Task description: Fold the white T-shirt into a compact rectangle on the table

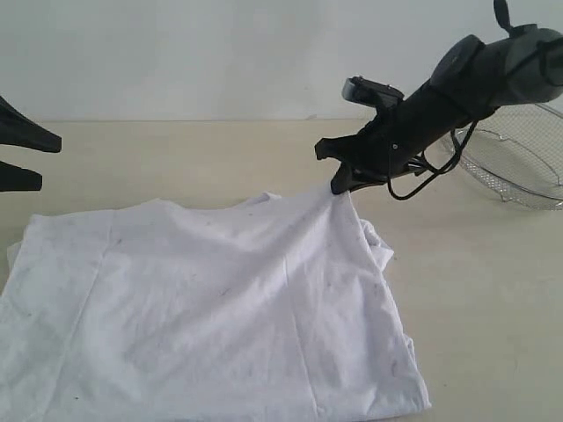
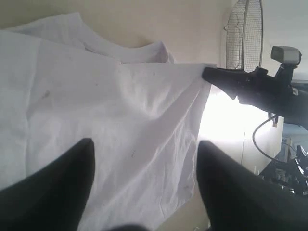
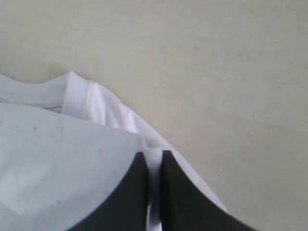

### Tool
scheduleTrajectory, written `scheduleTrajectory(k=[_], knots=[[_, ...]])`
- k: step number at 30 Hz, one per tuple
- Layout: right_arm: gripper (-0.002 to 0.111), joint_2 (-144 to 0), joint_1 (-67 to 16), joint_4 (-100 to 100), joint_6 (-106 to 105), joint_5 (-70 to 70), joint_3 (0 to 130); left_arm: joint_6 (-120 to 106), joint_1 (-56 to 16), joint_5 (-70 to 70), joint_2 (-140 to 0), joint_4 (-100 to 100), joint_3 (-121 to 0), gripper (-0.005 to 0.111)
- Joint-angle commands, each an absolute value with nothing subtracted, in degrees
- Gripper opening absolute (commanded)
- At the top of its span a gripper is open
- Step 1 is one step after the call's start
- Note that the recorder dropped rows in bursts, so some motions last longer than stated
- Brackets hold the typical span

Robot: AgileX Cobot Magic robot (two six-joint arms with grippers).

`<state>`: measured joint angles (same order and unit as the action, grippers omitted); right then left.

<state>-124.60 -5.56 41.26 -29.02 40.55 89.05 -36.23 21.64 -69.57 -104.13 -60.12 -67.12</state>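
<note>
1. Between the shut tips of the right end effector sits a pinch of the white T-shirt, taken at its far edge and lifted into a peak.
2. Outward from that pinch the cloth drapes limp: light, soft, easily creased. Edges and corners look like the best holds.
3. Across the shirt, the left end effector hangs wide open and empty.
4. Beyond, the pale surface lies flat and roomy, and a wire basket sits behind the right arm.
</note>
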Motion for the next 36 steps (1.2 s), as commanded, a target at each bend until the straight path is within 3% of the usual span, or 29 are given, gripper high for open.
scheduleTrajectory(k=[1, 9, 11, 13, 16, 17, 21, 23, 29, 31, 36], knots=[[0.0, -123.8, -5.1, 39.4, -28.8, 39.2, 89.3, -36.0, 21.5, -70.0, -103.4, -60.1, -67.4, 0.058], [0.0, -123.9, -5.1, 37.2, -25.6, 38.5, 89.3, -36.0, 21.5, -70.0, -103.4, -60.1, -67.4, 0.058], [0.005, -123.9, -5.1, 36.2, -25.2, 38.5, 89.3, -36.0, 21.5, -70.0, -103.4, -60.1, -67.4, 0.058], [0.021, -123.9, -5.1, 35.3, -24.7, 38.8, 89.3, -36.0, 21.5, -70.0, -103.4, -60.1, -67.4, 0.058], [0.064, -123.9, -5.1, 31.8, -21.3, 38.9, 89.3, -36.0, 21.5, -70.0, -103.4, -60.0, -67.4, 0.058], [0.072, -123.9, -5.1, 29.7, -19.6, 38.7, 89.3, -36.0, 21.5, -70.0, -103.4, -59.6, -67.4, 0.058], [0.058, -123.9, -5.1, 19.2, -10.5, 39.4, 89.3, -35.3, 21.5, -70.0, -103.4, -58.3, -67.4, 0.057], [0.057, -123.9, -5.0, 17.3, -8.6, 40.5, 89.3, -34.8, 21.5, -70.0, -103.3, -58.5, -67.4, 0.056], [0.054, -121.0, -3.7, 17.6, -6.8, 41.0, 89.3, -32.9, 21.5, -70.0, -99.6, -59.0, -67.4, 0.036], [0.045, -119.5, -3.1, 17.6, -6.1, 41.3, 89.3, -32.9, 21.5, -70.0, -97.4, -60.0, -67.4, 0.026], [0.009, -116.0, -2.9, 17.7, -5.3, 42.5, 89.3, -32.9, 21.5, -70.0, -93.4, -59.9, -67.4, 0.005]])
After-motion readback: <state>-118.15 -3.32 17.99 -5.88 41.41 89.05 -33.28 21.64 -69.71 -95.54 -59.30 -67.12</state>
